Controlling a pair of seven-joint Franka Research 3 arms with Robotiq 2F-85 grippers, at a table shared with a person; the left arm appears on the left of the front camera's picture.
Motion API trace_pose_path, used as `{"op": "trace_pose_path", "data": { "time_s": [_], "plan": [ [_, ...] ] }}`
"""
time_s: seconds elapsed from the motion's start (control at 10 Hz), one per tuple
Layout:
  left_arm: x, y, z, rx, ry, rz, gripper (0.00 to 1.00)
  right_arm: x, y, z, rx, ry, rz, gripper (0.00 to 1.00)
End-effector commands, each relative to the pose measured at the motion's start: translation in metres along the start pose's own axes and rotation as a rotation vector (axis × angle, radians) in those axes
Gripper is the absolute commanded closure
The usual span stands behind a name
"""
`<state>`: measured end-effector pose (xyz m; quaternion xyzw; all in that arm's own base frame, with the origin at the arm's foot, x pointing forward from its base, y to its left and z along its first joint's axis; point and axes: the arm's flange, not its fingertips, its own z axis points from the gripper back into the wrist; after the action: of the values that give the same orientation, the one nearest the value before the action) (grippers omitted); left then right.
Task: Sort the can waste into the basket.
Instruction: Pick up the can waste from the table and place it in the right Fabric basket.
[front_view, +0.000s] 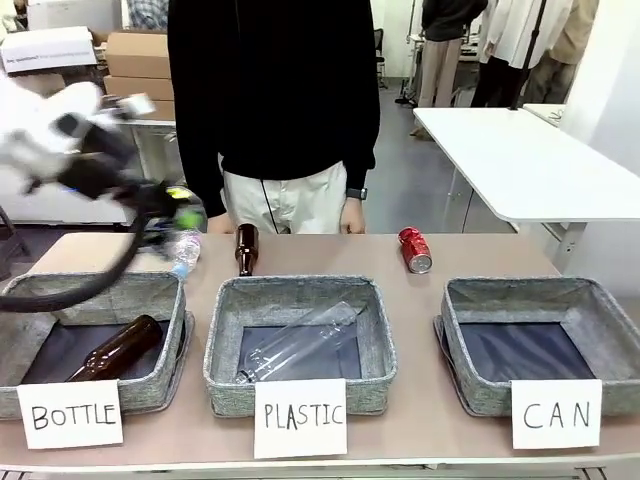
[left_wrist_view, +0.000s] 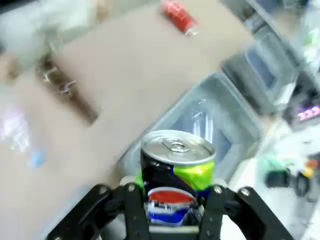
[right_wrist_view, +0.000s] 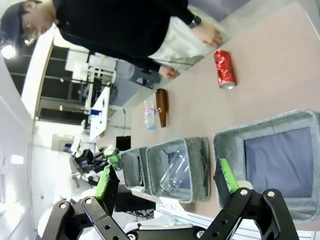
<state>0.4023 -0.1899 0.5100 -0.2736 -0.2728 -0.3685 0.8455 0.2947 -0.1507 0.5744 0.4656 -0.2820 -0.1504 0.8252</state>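
The table (front_view: 480, 255) runs across the front view, and a person (front_view: 275, 100) in a black top stands at its far edge with one hand (front_view: 352, 215) resting at the rim. Three grey baskets sit in a row on the near side: the BOTTLE basket (front_view: 100, 290) on the left, the PLASTIC basket (front_view: 222, 340) in the middle and the CAN basket (front_view: 452, 345) on the right, which shows a bare dark floor. The left arm (front_view: 60, 145) comes in blurred from the left, raised above the far left part of the table, with its left gripper (front_view: 180, 210) angled down and to the right. In its wrist view the left gripper (left_wrist_view: 172, 200) is clamped on the dark can (left_wrist_view: 176, 170), which stands upright with its silver top up, above a blurred grey bin. The right gripper (right_wrist_view: 166, 177) has its jaws spread wide and holds nothing, with the CAN basket (right_wrist_view: 265, 130) ahead of it. The red can (front_view: 415, 250) lies on its side on the table, beyond the CAN basket and near the person's hand. A brown bottle (front_view: 115, 350) lies in the BOTTLE basket and a clear bottle (front_view: 300, 340) in the PLASTIC basket.
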Motion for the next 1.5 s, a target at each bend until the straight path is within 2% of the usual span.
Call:
{"op": "trace_pose_path", "data": {
  "time_s": [0.0,0.1,0.2,0.3,0.4,0.5,0.6,0.7,0.9,1.0,1.3,1.4],
  "plan": [
    [0.094,-0.012,-0.087,-0.102,0.002,-0.299,0.61,0.001,0.001,0.001,0.015,0.000,-0.003,0.00],
    [0.115,-0.043,-0.125,-0.132,0.004,-0.408,0.61,0.001,0.001,0.001,0.015,0.000,-0.003,0.00],
    [0.125,-0.083,-0.172,-0.250,0.003,-0.486,0.61,0.001,0.001,0.001,0.015,0.000,-0.003,0.00],
    [0.116,-0.124,-0.216,-0.290,-0.066,-0.537,0.61,0.001,0.001,0.001,0.015,0.000,-0.003,0.00],
    [0.109,-0.165,-0.254,-0.338,-0.137,-0.508,0.61,0.001,0.001,0.001,0.015,0.000,-0.003,0.00],
    [0.104,-0.191,-0.278,-0.370,-0.133,-0.532,0.61,0.001,0.001,0.001,0.015,0.000,-0.003,0.00],
    [0.103,-0.202,-0.287,-0.344,-0.085,-0.497,0.61,0.001,0.001,0.001,0.015,0.000,-0.003,0.00],
    [0.114,-0.188,-0.265,-0.331,-0.069,-0.515,0.61,0.001,0.001,0.001,0.015,0.000,-0.003,0.00],
    [0.114,-0.188,-0.265,-0.331,-0.069,-0.515,0.61,0.001,0.001,0.001,0.015,0.000,-0.003,0.00],
    [0.104,-0.206,-0.287,-0.341,-0.076,-0.505,0.61,0.001,0.001,0.001,0.015,0.000,-0.003,0.00],
    [0.111,-0.222,-0.313,-0.350,-0.248,-0.466,0.61,0.001,0.001,0.001,0.015,0.000,-0.003,0.00],
    [0.111,-0.221,-0.314,-0.345,-0.285,-0.441,0.46,0.001,0.001,0.001,0.015,0.000,-0.003,0.00]
  ]
}}
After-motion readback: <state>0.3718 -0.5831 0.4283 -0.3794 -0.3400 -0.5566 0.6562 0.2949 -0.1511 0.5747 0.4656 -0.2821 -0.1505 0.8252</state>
